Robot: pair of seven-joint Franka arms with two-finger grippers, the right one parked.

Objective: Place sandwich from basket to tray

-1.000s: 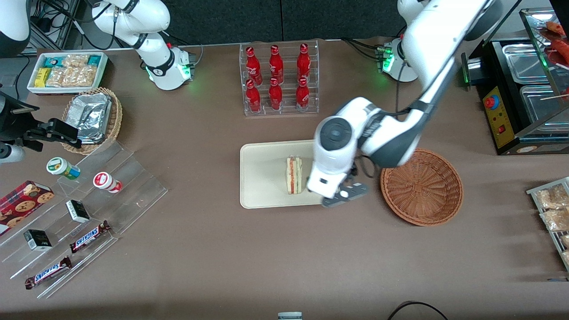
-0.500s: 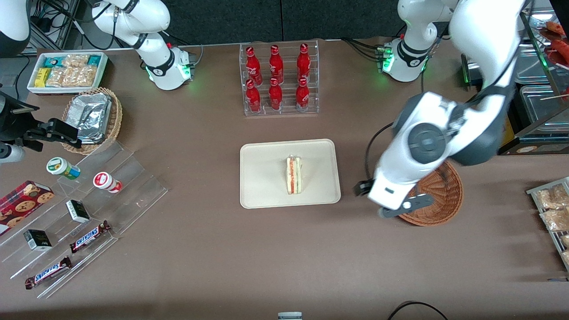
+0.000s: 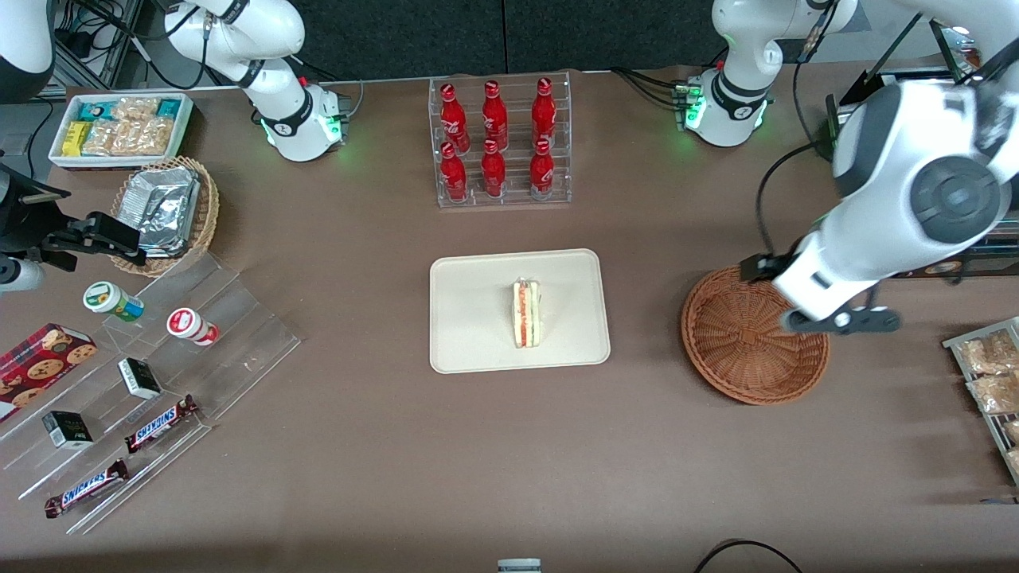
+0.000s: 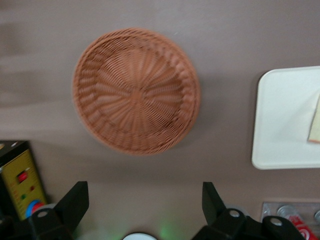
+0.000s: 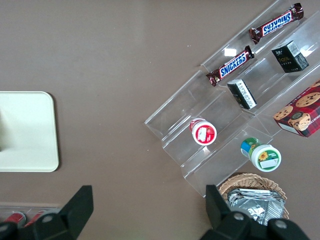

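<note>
With the sandwich [image 3: 526, 313] resting on the tray [image 3: 478, 350], the gripper [image 4: 145, 210], jaws apart above the empty basket [image 3: 744, 350] at the tray's three o'clock, should simply lift clear.

On the brown bench: one triangular white-bread sandwich [image 3: 526, 313], one cream rectangular plastic tray [image 3: 478, 318], one round reddish-brown wicker basket [image 3: 740, 350], six red bottles [image 3: 493, 169] in one clear acrylic rack [image 3: 565, 143], two Snickers bars [image 3: 159, 423], two small dark boxes [image 3: 138, 377], two small round tubs [image 3: 191, 325], one red cookie box [image 3: 40, 362], one tan wicker basket [image 3: 208, 215] of foil packets, and one gripper [image 4: 145, 200], its fingers spread apart above the bench beside the reddish-brown basket
</note>
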